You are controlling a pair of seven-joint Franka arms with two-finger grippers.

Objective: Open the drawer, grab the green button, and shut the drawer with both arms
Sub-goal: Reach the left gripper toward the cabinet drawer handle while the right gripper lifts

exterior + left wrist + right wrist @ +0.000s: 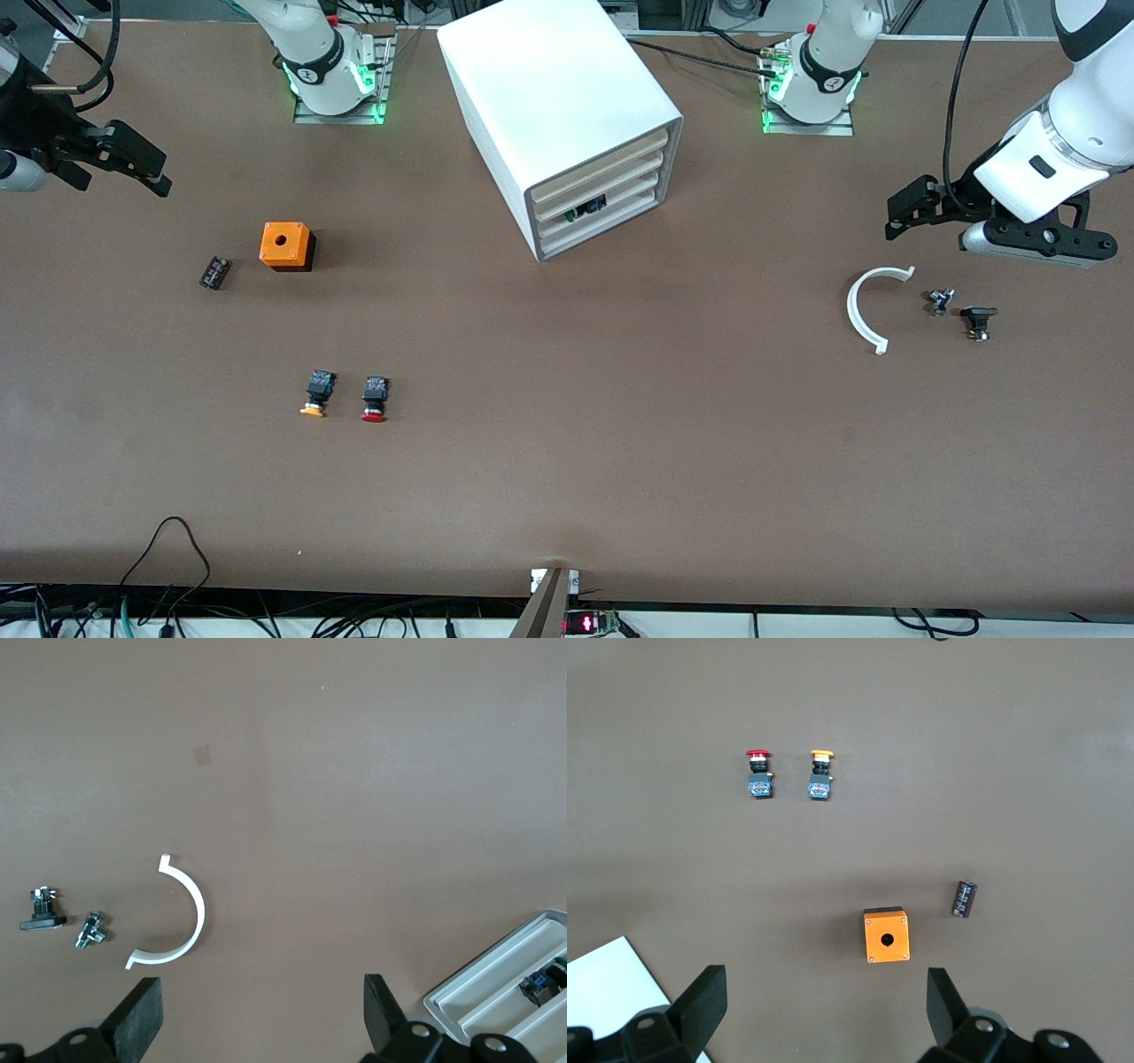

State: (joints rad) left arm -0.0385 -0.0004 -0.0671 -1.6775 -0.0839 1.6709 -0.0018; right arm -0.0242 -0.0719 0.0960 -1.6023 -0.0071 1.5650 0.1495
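The white cabinet (567, 106) stands between the two arm bases, with four cream drawer fronts stacked on the face toward the front camera. In one of the lower ones, the drawer (631, 206), the button (588, 208) shows through a gap as a black body with blue marks. The left wrist view also catches that button (541, 983) in the cabinet (483, 997). My left gripper (905, 217) hangs open and empty over the table at the left arm's end (261, 1014). My right gripper (146, 168) hangs open and empty at the right arm's end (826, 1005).
Below the left gripper lie a white curved piece (873, 306), a small metal fitting (940, 300) and a black part (978, 321). Toward the right arm's end sit an orange box (286, 245), a small black block (214, 272), an orange-capped button (316, 393) and a red-capped button (375, 399).
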